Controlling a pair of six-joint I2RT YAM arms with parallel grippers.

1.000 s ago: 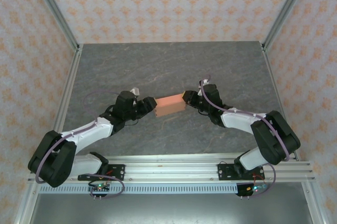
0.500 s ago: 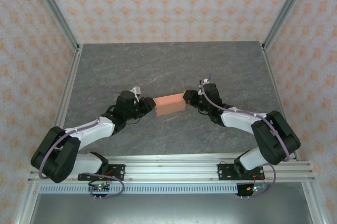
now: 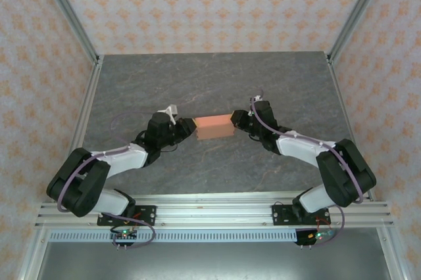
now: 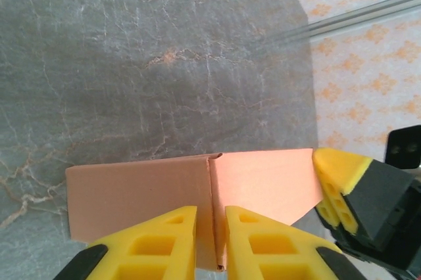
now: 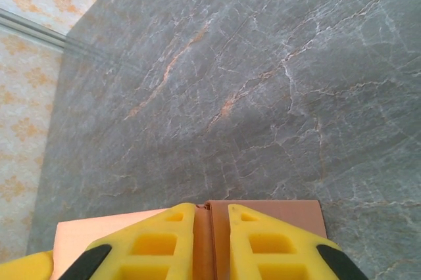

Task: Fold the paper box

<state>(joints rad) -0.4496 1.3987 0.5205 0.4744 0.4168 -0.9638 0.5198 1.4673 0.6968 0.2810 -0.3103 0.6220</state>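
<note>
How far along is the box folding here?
Done: the paper box already looks folded into a small rectangular block rather than a flat sheet. In hand: left jaws and right jaws are shut on its opposite ends, over the table. Left: possibly closing the ends, which the jaws hide, then letting go.

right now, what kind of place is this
Probably a robot test cell, not a home: a grey marble-look tabletop boxed in by orange-patterned wall panels on aluminium frame posts, with a slotted aluminium mounting rail along the near edge.
</note>
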